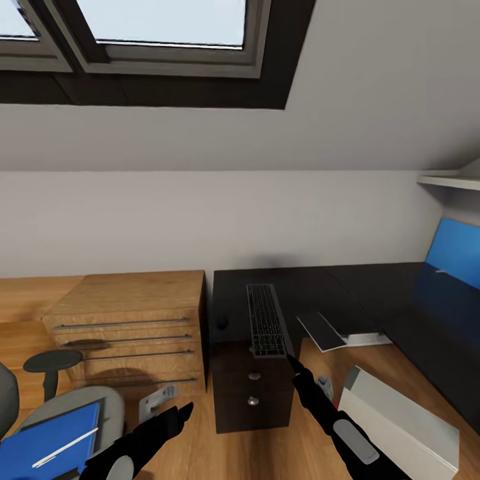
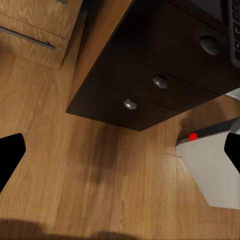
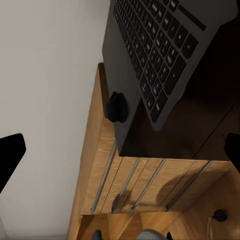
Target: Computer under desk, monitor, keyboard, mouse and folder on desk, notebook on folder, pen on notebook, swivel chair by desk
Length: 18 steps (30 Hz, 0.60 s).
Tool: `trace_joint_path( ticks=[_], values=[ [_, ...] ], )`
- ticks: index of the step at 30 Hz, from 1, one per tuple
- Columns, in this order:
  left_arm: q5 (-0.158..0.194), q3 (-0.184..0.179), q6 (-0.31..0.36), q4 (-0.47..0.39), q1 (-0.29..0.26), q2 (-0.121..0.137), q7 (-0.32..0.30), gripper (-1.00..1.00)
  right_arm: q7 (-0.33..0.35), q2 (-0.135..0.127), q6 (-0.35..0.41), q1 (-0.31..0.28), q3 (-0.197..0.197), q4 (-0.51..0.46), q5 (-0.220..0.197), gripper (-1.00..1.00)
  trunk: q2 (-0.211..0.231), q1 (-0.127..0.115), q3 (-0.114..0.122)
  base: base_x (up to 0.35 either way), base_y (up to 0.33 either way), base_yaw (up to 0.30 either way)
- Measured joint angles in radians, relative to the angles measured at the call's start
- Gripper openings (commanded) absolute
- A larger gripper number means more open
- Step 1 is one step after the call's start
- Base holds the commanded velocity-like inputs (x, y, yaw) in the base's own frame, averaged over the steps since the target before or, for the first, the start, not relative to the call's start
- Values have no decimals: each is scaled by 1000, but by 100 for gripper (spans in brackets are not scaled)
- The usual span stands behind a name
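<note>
black desk (image 1: 307, 283) at centre holds the keyboard (image 1: 266, 320) and mouse (image 1: 222, 322); blue folder (image 1: 47, 440) lies on the swivel chair (image 1: 100, 400), lower left. both grippers, left (image 1: 170, 417) and right (image 1: 297, 373), hang empty, spread wide.

Even, soft daylight, clean simulator render.

A skylight (image 1: 160, 20) glows overhead; faint blurred shadows lie on the floor (image 2: 100, 170) beneath the bench (image 1: 300, 287) drawers (wide-angle stretch towards edges).

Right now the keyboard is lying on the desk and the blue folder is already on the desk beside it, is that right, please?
Not quite: the keyboard lies on the desk, but the blue folder is on the swivel chair seat, as the head view shows.
</note>
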Motion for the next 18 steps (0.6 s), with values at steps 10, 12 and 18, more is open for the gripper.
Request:
trace_joint_path(
  ticks=[10, 12, 18],
  values=[
    [1, 0, 0, 1, 0, 1, 0, 100, -6, 0, -1, 0, -1, -1, 1, 100, -70, 38, -31, 0, 0, 0],
    [1, 0, 0, 1, 0, 1, 0, 100, -15, 1, 0, -1, -1, 0, 0, 100, -84, 46, -38, 0, 0, 0],
    [0, 0, 0, 2, 0, 2, 0, 100, -21, 2, 0, 0, -1, -1, 1, 100, -126, 69, -56, 0, 0, 0]
  ],
)
